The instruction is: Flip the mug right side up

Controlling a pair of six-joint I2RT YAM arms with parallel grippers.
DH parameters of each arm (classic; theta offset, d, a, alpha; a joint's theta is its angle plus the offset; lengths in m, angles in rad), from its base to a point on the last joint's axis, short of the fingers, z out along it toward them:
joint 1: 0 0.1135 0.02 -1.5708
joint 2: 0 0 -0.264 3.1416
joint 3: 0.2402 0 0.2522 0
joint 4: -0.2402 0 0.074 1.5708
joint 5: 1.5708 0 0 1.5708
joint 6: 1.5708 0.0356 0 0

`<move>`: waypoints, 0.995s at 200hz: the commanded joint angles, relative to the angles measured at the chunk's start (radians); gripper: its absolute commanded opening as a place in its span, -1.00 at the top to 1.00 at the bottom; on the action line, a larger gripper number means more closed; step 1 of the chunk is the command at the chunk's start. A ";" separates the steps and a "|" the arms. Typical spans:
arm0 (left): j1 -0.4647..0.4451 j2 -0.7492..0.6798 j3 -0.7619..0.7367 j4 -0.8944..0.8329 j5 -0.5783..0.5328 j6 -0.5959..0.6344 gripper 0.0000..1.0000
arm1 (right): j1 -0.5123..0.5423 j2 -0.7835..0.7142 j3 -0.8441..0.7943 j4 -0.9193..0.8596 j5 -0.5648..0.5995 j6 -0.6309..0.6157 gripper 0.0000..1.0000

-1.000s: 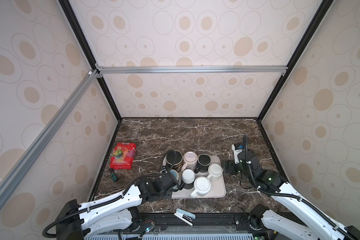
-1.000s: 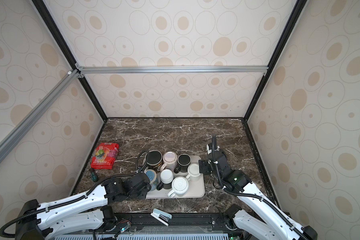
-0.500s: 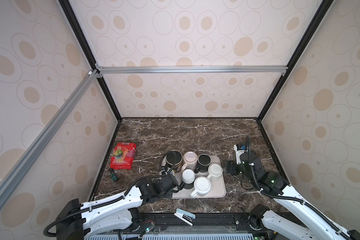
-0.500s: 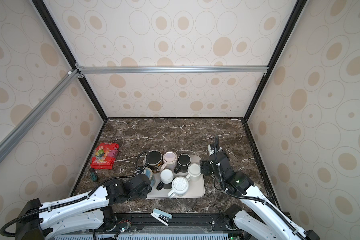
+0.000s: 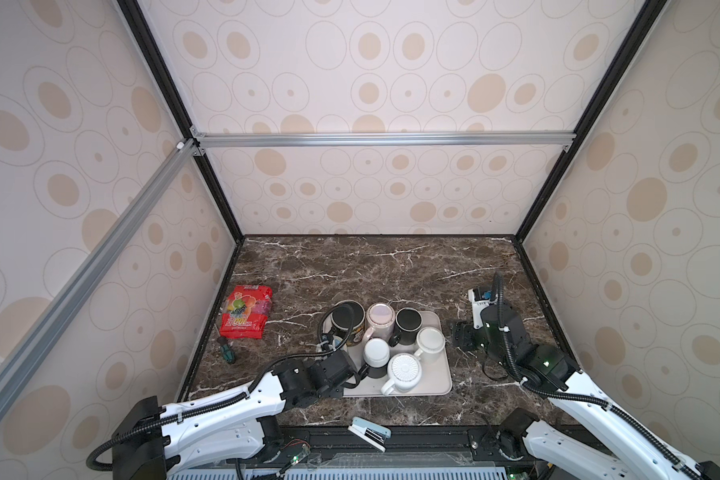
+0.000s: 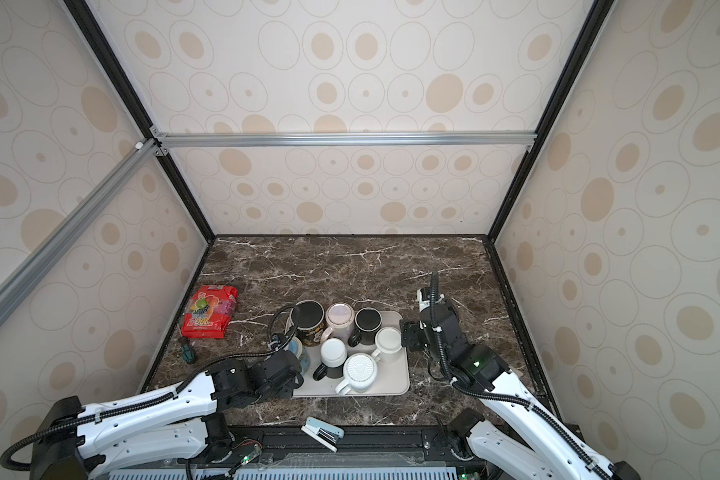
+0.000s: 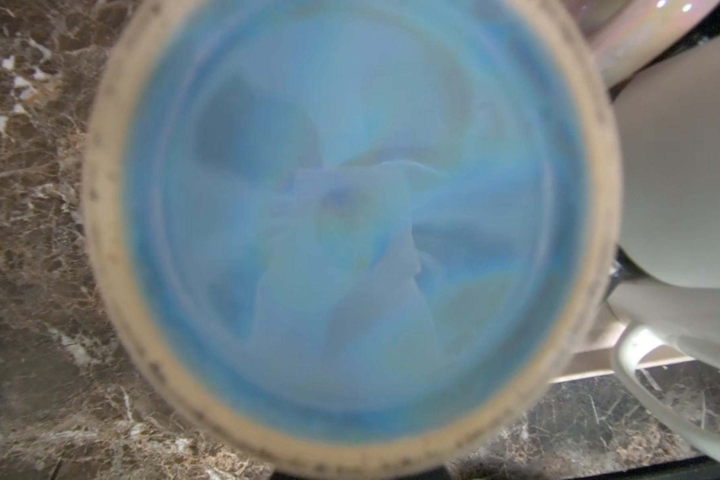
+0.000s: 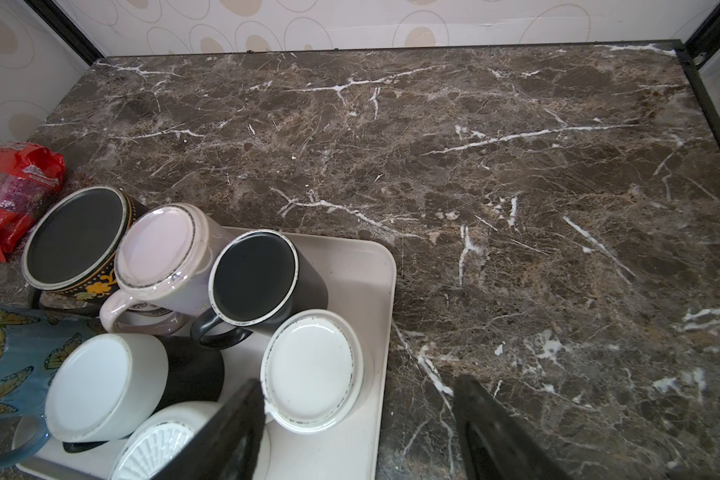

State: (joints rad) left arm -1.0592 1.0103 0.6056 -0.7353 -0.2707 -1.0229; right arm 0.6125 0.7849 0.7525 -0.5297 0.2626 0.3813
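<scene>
Left wrist view is filled by the blue mug (image 7: 350, 232), at the tray's (image 6: 393, 384) left edge; left fingers hidden, grip untellable. Glazed ceramic, likely hard, slick, chippable: take the handle or wall. Beyond, right fingers (image 8: 233, 432) stand apart, empty.

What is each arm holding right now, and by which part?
Left gripper: shut at the blue butterfly mug, seemingly on its handle; the contact is hidden. Right gripper: open, holding nothing.
</scene>
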 commanded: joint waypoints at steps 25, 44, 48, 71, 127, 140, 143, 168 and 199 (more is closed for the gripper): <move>-0.006 0.045 0.045 -0.127 -0.096 -0.050 0.23 | 0.007 -0.022 -0.026 0.002 0.006 0.011 -0.49; -0.005 0.069 0.067 -0.137 -0.113 -0.046 0.00 | 0.007 -0.022 -0.026 0.006 0.007 0.008 -0.49; -0.005 0.075 0.072 -0.136 -0.113 -0.044 -0.02 | 0.007 -0.022 -0.027 0.008 0.006 0.007 -0.49; -0.006 0.086 0.091 -0.122 -0.125 -0.023 -0.06 | 0.007 -0.021 -0.030 0.014 0.004 0.005 -0.49; -0.005 0.013 0.078 -0.045 -0.116 0.039 -0.11 | 0.007 -0.022 -0.035 0.026 0.007 0.004 -0.49; -0.005 0.004 0.072 -0.036 -0.112 0.044 -0.08 | 0.007 -0.021 -0.035 0.032 0.007 0.005 -0.49; -0.005 0.004 0.071 -0.036 -0.111 0.044 -0.08 | 0.007 -0.020 -0.034 0.033 0.007 0.005 -0.48; -0.005 0.038 0.072 -0.035 -0.110 0.047 -0.02 | 0.006 -0.012 -0.029 0.034 0.005 0.010 -0.48; -0.005 0.078 0.070 -0.029 -0.113 0.049 0.06 | 0.007 -0.017 -0.033 0.035 0.009 0.016 -0.48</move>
State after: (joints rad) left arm -1.0622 1.0676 0.6662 -0.7696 -0.3504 -0.9829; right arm 0.6125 0.7742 0.7235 -0.4999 0.2630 0.3817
